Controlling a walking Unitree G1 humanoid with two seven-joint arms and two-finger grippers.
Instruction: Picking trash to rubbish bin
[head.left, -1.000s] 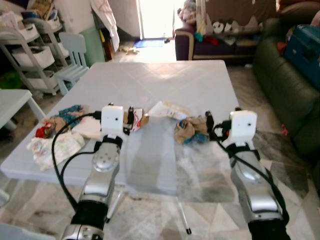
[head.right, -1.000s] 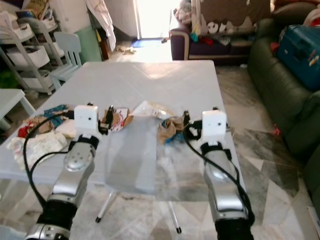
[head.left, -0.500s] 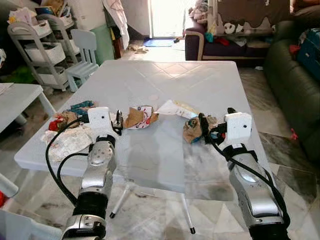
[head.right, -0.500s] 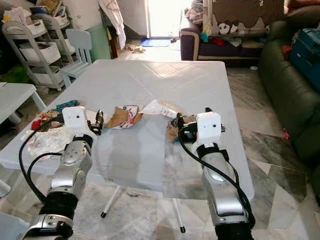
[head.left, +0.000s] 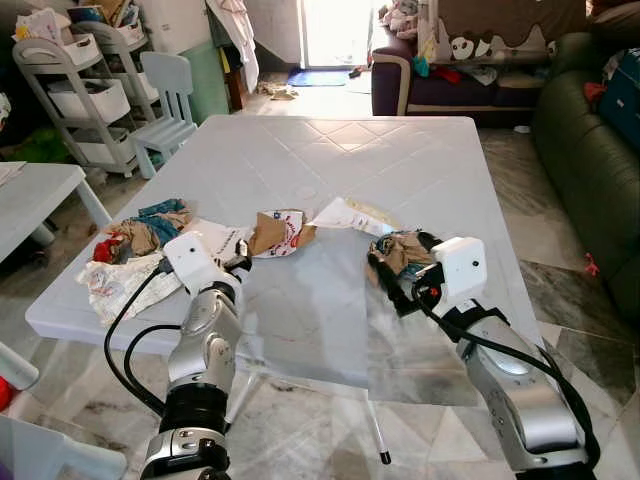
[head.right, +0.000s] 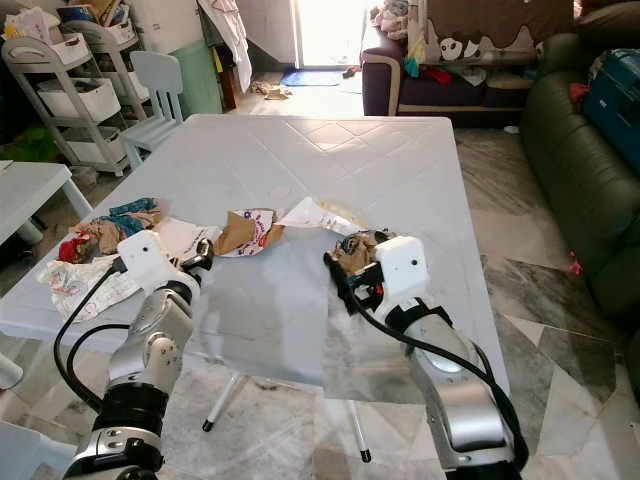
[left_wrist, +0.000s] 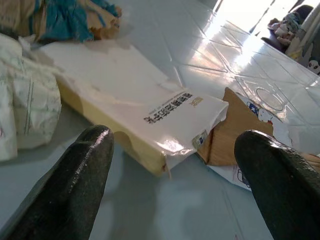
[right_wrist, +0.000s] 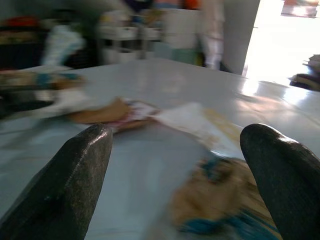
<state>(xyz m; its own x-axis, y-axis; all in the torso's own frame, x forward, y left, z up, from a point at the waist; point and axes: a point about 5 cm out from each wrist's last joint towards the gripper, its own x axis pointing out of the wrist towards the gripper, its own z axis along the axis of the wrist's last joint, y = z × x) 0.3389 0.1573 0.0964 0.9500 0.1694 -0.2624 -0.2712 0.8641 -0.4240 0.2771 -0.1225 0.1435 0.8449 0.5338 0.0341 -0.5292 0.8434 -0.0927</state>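
Trash lies across the near half of a white table (head.left: 330, 150). A white printed packet (left_wrist: 150, 107) sits between the spread fingers of my left gripper (head.left: 240, 266), which is open and low over the table. Beside the packet lie a brown cardboard wrapper (head.left: 275, 232) and a white paper sheet (head.left: 345, 214). A crumpled brown and blue wad (head.left: 405, 250) lies against my right gripper (head.left: 386, 276), which is open and points left across the table. The right wrist view is blurred, with the wad (right_wrist: 220, 210) low between the fingers.
A heap of crumpled paper (head.left: 135, 235) lies at the table's left edge. A small white table (head.left: 35, 190), a shelf cart (head.left: 65, 70) and a child's chair (head.left: 170, 95) stand to the left. A green sofa (head.left: 590, 150) is on the right.
The camera has shifted. My right gripper has swung left beside the crumpled wad. The left gripper has dropped and turned toward the white packet.
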